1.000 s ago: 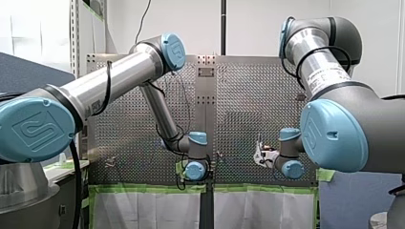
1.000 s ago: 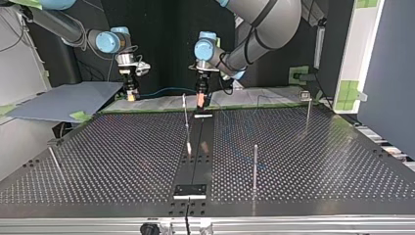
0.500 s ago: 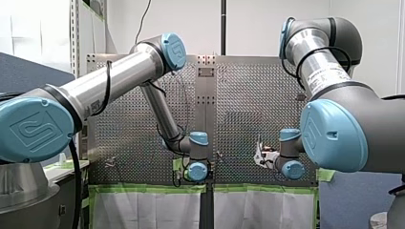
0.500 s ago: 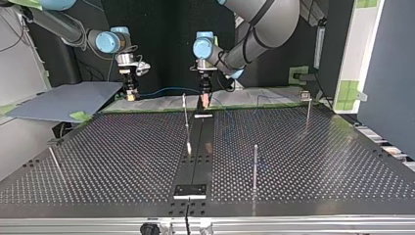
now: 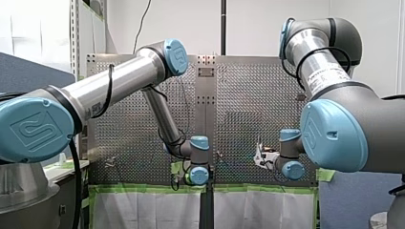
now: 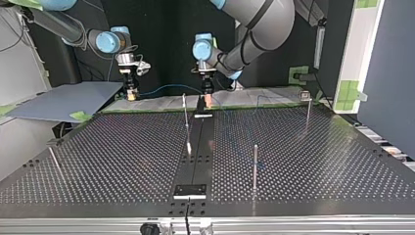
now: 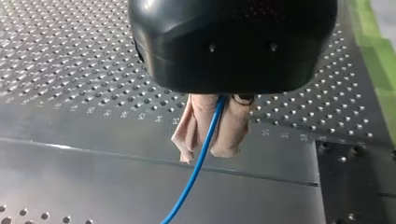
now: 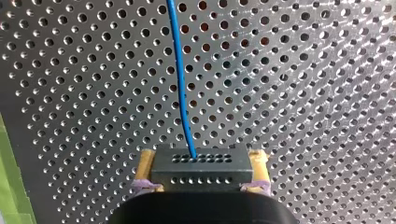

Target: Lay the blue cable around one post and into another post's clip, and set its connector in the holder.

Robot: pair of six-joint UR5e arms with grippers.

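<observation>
"Blue cable [image 7: 187, 193], where do you have it?"

"At both of my arms. My left end effector [image 7: 204, 151] has its beige pads [image 7: 229, 135] pressed together on it, and the line runs out from between them, over the table [image 7: 70, 70]. My right end effector [image 8: 201, 163] is clamped on the dark connector [image 8: 219, 171], a yellow pad on either side, and the cable leaves the connector's perforated face straight ahead."

"And seen from across the table?"

"In the top view both end effectors hang at the far edge, well apart, with the cable strung between them. Thin posts [image 6: 255, 166] stand on the perforated surface. One is just in front of my left end effector. The far post [image 6: 308, 110] at the view's right carries a small block on top. I cannot tell whether it is a clip."
</observation>
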